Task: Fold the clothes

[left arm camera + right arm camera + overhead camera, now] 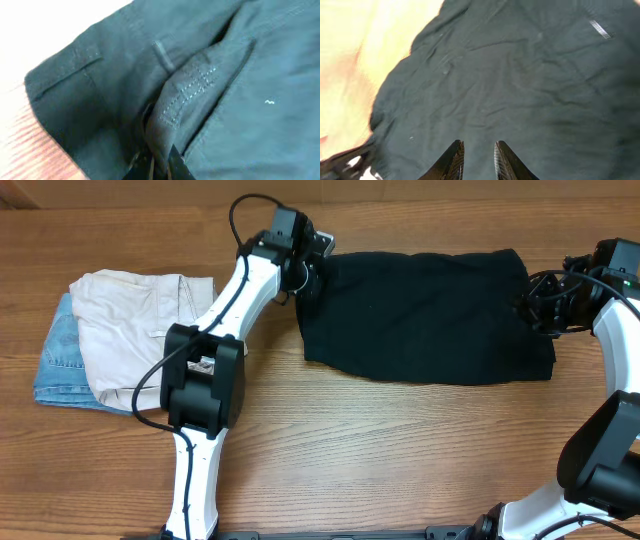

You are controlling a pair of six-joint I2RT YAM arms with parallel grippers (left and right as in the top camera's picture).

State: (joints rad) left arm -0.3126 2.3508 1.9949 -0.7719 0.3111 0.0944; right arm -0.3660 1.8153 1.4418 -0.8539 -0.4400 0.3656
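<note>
Black shorts (430, 315), one pair, lie flat on the surface (400, 450). My left tool (159, 159) pinches a fold at their edge. My right tool (479, 150) hovers slightly spread over the cloth. One beige garment (130, 330) sits on one denim piece (60, 365) nearby.

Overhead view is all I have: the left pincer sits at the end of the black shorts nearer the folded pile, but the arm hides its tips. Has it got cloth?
Observer: Yes. The left wrist view shows the left pincer shut on a raised fold of the black shorts, just below a stitched flap.
Operator: And the right one, at the far end?
Observer: In the right wrist view, the right pincer has its fingers slightly apart over flat, lightly wrinkled cloth, and I see nothing pinched between them.
</note>
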